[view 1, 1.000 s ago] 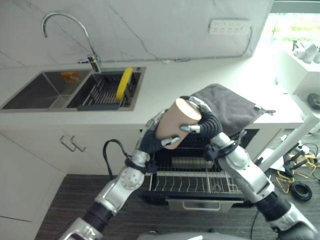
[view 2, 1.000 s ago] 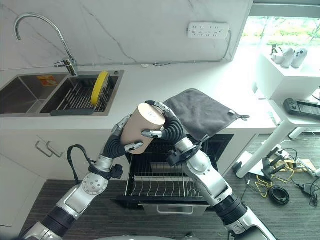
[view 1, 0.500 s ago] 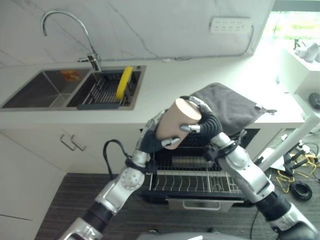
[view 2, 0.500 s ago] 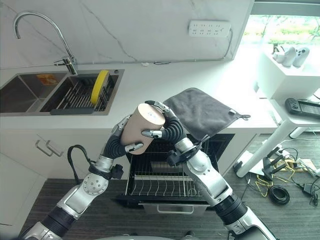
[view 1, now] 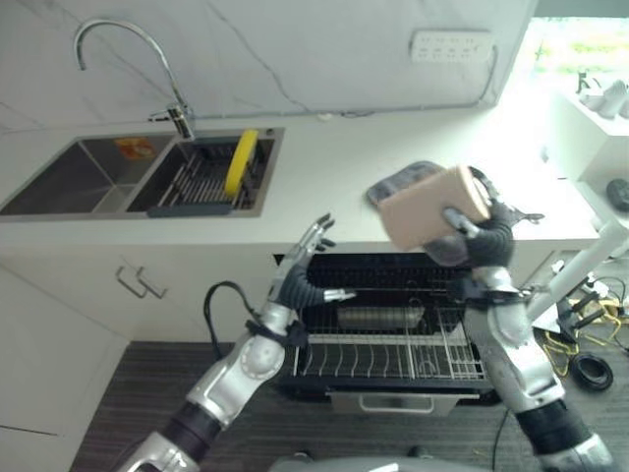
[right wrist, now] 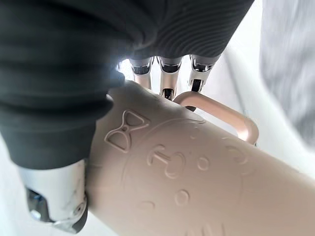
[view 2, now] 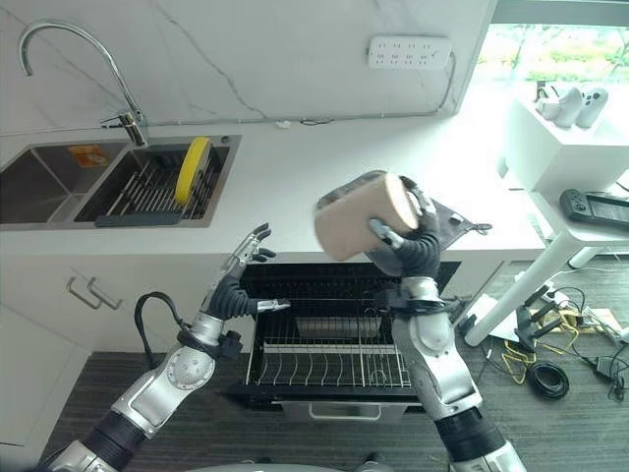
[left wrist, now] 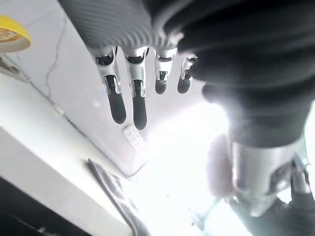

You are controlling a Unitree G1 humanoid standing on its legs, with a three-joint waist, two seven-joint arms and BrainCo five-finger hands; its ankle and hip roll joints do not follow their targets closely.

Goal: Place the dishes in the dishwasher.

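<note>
Right hand (view 2: 408,241) now grips cup (view 2: 359,216) solo, swung over bench; left hand (view 2: 239,285) let go, fingers open, lower beside. Handover done, rack (view 2: 329,359) next.

A white marble wall (view 2: 246,59) with faint grey veins runs behind a pale desk (view 2: 295,167). A white power strip (view 2: 409,51) is fixed to the wall, with a cable trailing from it. A double steel sink (view 2: 108,182) is set into the desk under a curved chrome faucet (view 2: 69,59). Below are white cabinet doors with a bar handle (view 2: 84,292). The floor (view 2: 108,383) is dark wood-grain planking. At the right, a window (view 2: 560,59) lets in strong daylight over a white side table (view 2: 580,211), with yellow and black cables (view 2: 550,369) coiled on the floor beneath.
</note>
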